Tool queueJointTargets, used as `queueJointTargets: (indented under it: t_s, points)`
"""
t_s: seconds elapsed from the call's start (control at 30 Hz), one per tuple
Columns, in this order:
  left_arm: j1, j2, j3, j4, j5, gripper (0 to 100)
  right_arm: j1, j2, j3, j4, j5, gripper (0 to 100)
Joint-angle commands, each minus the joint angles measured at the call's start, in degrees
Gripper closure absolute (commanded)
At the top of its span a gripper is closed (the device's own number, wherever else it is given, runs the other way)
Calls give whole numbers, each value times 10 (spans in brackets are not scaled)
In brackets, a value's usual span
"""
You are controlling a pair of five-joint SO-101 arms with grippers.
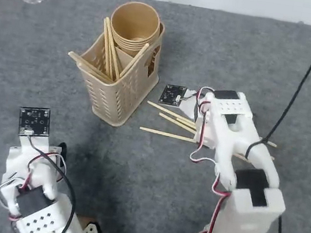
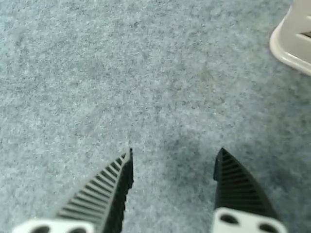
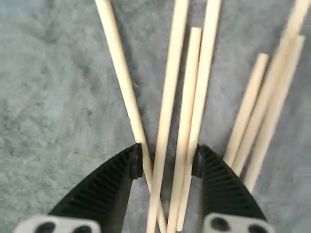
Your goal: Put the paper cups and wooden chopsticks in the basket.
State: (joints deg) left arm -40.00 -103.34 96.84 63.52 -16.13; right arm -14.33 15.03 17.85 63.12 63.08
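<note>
- My right claw (image 3: 167, 162) is low over the loose wooden chopsticks (image 3: 167, 97). Its fingers are spread, and four sticks run between them without being squeezed.
- My left claw (image 2: 172, 167) hangs spread above the bare grey counter (image 2: 97, 73), at about 8 o'clock of the basket (image 1: 117, 96).
- The loose chopsticks lie at 4 o'clock of the basket. The stacked paper cups (image 1: 135, 23) and more chopsticks stand inside it.
- From above, my right arm (image 1: 232, 134) hides its claw and the sticks' far ends.
</note>
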Motion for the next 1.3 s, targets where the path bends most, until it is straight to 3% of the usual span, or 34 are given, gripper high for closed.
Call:
queueJointTargets:
  t_s: [0.0,0.13,0.27,0.4,0.57,1.1,1.27]
  points:
    - [5,-10,-4,0,-5,739,10,27,-18,-17,6,827]
    - [5,-10,-4,0,-5,739,17,36,-45,2,6,849]
    - [5,-11,-4,0,-5,739,18,32,-47,5,6,994]
    - [5,-11,-4,0,-5,739,17,27,-47,6,6,954]
    - [5,-11,-4,0,-5,739,15,-26,-47,29,5,995]
    - [5,-11,-4,2,-5,739,4,-390,-47,120,4,991]
    - [5,-11,-4,2,-5,739,-56,-491,-47,110,-42,991]
